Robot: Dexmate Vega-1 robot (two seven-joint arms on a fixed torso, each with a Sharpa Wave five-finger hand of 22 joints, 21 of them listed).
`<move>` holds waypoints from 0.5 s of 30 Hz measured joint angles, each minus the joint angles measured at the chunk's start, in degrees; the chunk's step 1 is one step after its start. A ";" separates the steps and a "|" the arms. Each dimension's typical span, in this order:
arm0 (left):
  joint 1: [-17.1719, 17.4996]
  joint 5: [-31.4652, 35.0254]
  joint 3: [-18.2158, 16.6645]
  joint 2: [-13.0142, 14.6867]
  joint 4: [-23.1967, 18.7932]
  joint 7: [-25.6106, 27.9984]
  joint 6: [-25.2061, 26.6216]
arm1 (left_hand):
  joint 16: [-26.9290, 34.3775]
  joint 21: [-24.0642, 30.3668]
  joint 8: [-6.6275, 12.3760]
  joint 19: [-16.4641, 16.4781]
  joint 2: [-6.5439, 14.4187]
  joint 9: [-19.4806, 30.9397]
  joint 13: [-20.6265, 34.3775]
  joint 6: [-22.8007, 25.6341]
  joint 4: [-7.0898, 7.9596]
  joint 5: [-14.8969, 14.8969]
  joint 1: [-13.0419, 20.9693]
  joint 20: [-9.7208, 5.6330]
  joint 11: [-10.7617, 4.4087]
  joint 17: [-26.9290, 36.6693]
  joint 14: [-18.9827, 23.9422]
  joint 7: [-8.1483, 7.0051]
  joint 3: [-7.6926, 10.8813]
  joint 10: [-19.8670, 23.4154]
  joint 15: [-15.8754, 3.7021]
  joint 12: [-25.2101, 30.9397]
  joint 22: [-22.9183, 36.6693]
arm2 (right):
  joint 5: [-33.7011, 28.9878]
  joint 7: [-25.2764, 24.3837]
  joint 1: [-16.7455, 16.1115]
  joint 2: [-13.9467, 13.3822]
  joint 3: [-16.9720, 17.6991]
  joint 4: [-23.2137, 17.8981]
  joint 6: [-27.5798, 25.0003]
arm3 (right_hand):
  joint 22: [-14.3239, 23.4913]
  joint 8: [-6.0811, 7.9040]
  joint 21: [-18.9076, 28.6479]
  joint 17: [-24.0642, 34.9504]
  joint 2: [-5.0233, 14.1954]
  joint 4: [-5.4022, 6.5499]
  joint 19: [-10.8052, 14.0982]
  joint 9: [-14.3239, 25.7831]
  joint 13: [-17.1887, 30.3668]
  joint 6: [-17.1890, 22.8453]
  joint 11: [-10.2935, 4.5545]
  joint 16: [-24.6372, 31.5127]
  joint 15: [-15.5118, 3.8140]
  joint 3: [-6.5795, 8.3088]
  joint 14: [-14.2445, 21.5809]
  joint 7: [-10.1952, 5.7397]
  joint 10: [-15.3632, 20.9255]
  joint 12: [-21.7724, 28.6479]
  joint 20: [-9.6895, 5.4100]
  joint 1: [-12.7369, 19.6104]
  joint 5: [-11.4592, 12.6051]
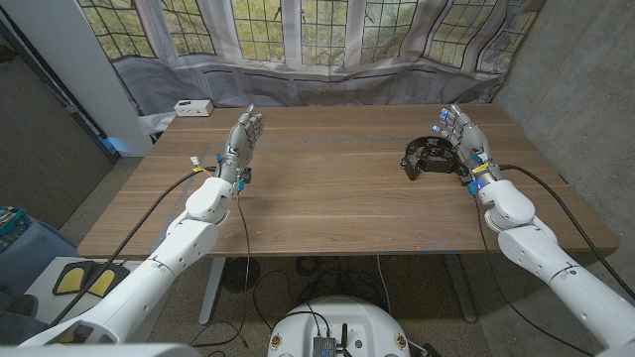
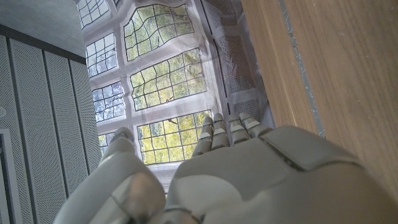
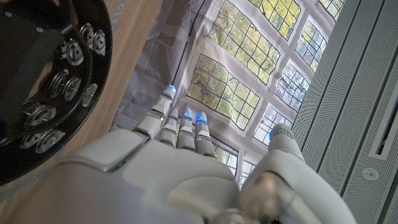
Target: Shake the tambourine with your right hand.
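The right hand (image 1: 463,139) was held on its edge above the wooden table (image 1: 327,198), fingers straight and close together, holding nothing. The black tambourine (image 1: 427,158) lay just beside its palm. Well apart, the left hand (image 1: 241,139) was held likewise, empty.

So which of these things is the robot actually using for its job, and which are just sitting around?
For the job:
- tambourine, black, on the table beside the right hand
- right hand, open, holding nothing yet

Just there:
- left hand, open, holding nothing
- small white box at the table's far left corner
- wooden table
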 measured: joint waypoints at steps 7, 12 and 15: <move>0.00 0.07 0.02 -0.03 -0.04 0.01 0.00 | -0.21 -0.30 -0.22 -0.44 0.00 0.00 0.00 0.00 0.01 0.00 0.00 0.44 0.00 0.00 -0.32 0.00 0.00 0.00 0.32 -0.36 0.00 | -0.92 -0.79 -0.80 -0.60 0.61 -0.54 -0.03 | 0.00 0.00 0.00 -0.01 0.00 0.00 0.22 0.00 0.00 0.09 -0.21 0.00 -0.12 0.00 0.29 -0.10 0.20 0.00 -0.22 0.00 0.00; -0.13 0.09 0.19 -0.10 -0.04 -0.02 0.00 | -0.21 -0.49 -0.22 -0.44 0.00 0.27 0.00 0.00 -0.30 0.00 0.00 0.44 0.00 0.00 -0.43 0.00 0.00 0.00 0.21 -0.36 0.00 | -1.84 -1.19 -0.86 -0.74 0.77 -0.53 -0.02 | 0.00 0.00 0.00 -0.14 0.22 -0.16 0.31 0.00 -0.01 0.41 -0.21 0.00 -0.23 -0.16 0.40 0.22 0.20 0.00 -0.31 0.22 0.00; -0.28 0.10 0.30 -0.12 0.00 -0.34 0.00 | -0.21 -0.49 -0.22 -0.03 0.00 0.30 0.00 -0.01 -0.30 0.00 0.00 0.45 0.00 0.00 -0.43 0.00 0.00 0.00 0.21 -0.36 0.00 | -2.46 -1.53 -0.75 -0.94 0.88 -0.04 0.11 | 0.00 0.00 0.00 -0.16 0.22 -0.27 0.30 0.00 -0.01 0.42 -0.21 0.00 -0.23 -0.27 0.40 0.20 0.20 0.00 -0.31 0.22 0.00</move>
